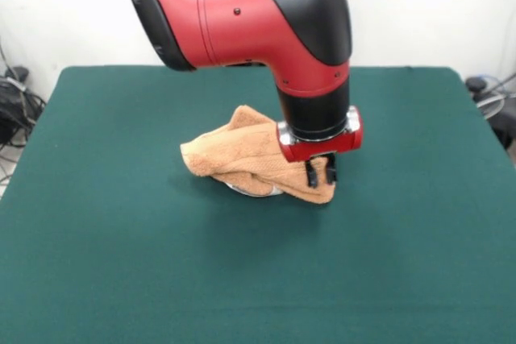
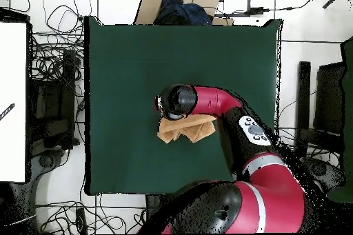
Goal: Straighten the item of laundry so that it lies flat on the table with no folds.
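On the green bench, the orange-tan towel is lying bunched and folded near the middle of the front view, so the flattening is judged to be only at the grasping stage. The red arm is being held down from the upper frame, wrist vertical. The gripper is being pinched onto the towel's right edge; next, that edge likely needs drawing outward.

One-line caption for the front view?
Sawyer's gripper pinches one end of the crumpled towel on the green table.
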Controlling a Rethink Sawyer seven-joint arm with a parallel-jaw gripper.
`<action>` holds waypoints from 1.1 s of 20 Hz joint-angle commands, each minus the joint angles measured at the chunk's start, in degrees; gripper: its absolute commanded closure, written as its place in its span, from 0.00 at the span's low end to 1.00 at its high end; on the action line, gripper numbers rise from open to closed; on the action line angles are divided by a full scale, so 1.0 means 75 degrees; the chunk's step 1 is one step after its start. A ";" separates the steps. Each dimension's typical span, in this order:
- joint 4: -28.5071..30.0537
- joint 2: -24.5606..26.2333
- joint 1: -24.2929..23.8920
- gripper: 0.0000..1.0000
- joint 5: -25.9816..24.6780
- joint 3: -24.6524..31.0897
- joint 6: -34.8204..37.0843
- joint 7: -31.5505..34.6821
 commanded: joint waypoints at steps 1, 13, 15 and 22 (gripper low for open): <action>0.0259 0.0046 0.0255 0.00 -0.0558 -0.0155 -0.0594 0.0401; 0.0325 -0.0128 0.0369 1.00 -0.0511 -0.0209 -0.0701 0.0542; 0.0390 -0.0140 0.0345 1.00 -0.0473 -0.0221 -0.0675 0.0543; 0.0333 0.0055 0.0401 1.00 -0.0628 -0.0392 -0.1015 0.0542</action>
